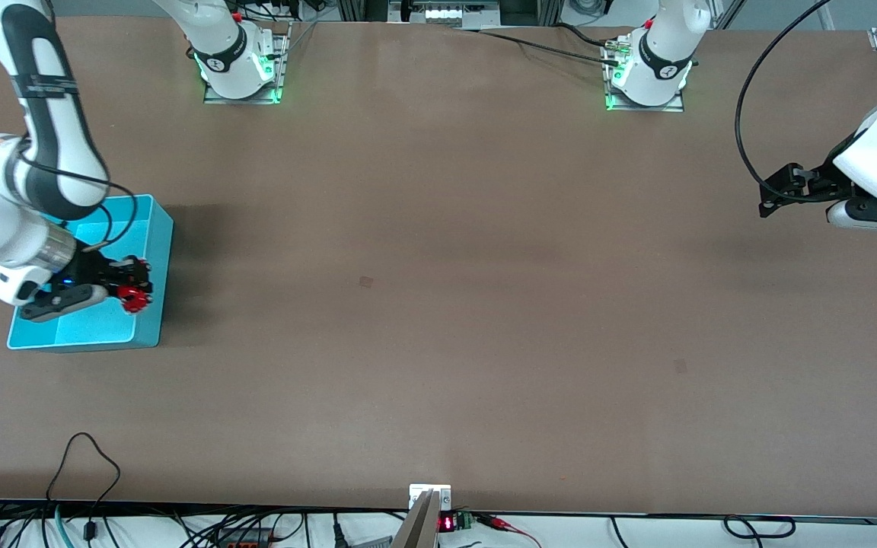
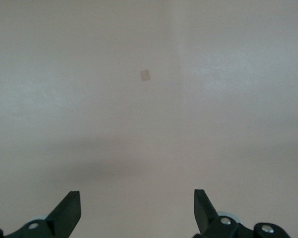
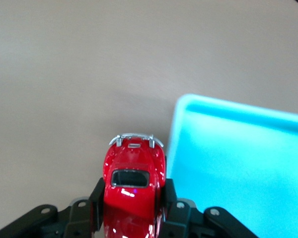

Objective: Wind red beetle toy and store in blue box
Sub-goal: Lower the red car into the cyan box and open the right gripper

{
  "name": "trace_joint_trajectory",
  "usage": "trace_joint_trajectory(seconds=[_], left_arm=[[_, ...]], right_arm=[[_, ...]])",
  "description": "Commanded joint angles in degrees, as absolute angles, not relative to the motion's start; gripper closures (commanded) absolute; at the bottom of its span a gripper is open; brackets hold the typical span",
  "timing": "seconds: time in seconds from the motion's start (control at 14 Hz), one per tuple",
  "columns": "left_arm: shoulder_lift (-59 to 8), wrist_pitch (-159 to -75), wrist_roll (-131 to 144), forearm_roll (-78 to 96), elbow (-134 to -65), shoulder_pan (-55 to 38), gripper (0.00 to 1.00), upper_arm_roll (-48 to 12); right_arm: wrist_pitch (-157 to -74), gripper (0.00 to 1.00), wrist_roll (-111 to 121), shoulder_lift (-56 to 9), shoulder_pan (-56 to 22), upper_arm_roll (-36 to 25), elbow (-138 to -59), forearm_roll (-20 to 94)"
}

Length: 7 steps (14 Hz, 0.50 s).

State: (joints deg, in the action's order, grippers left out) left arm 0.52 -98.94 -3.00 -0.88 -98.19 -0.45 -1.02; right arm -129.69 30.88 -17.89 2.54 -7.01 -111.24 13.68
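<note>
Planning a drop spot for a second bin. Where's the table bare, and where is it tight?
Bare: the whole brown table from the blue box to the left arm's end, where the left hand waits open. Tight: only at the box, with the right hand over its rim, shut on the red beetle toy.

Table (image 1: 438, 304): broad brown matte top, fills nearly the whole front view.
Light: green glow at two metal base plates (image 1: 243, 93).
Near edge: tangled black cables (image 1: 81, 487), small red display (image 1: 447, 524).
</note>
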Motion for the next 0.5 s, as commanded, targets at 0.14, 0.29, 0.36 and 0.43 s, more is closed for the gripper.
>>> trace_joint_trajectory(seconds=[0.14, 0.29, 0.36, 0.43], left_arm=[[0.26, -98.61, -2.9, -1.76, -97.12, -0.26, 0.0, -1.23], [0.26, -98.61, -2.99, -1.76, -97.12, -0.18, 0.0, -1.14], [0.26, -98.61, -2.99, -1.76, -97.12, -0.09, 0.0, -1.14], [0.26, -98.61, -2.99, -1.76, -97.12, -0.09, 0.0, -1.14]], right_arm=[[-126.12, 1.0, 28.21, -17.92, 5.43, -10.81, -111.0, 10.92], [-127.26, 1.0, 27.86, -19.85, 7.29, -10.81, -110.92, 9.06], [-128.66, 1.0, 27.86, -20.65, 7.38, -10.81, -110.92, 7.05], [-130.06, 1.0, 27.77, -21.96, 7.38, -10.81, -110.92, 5.2]])
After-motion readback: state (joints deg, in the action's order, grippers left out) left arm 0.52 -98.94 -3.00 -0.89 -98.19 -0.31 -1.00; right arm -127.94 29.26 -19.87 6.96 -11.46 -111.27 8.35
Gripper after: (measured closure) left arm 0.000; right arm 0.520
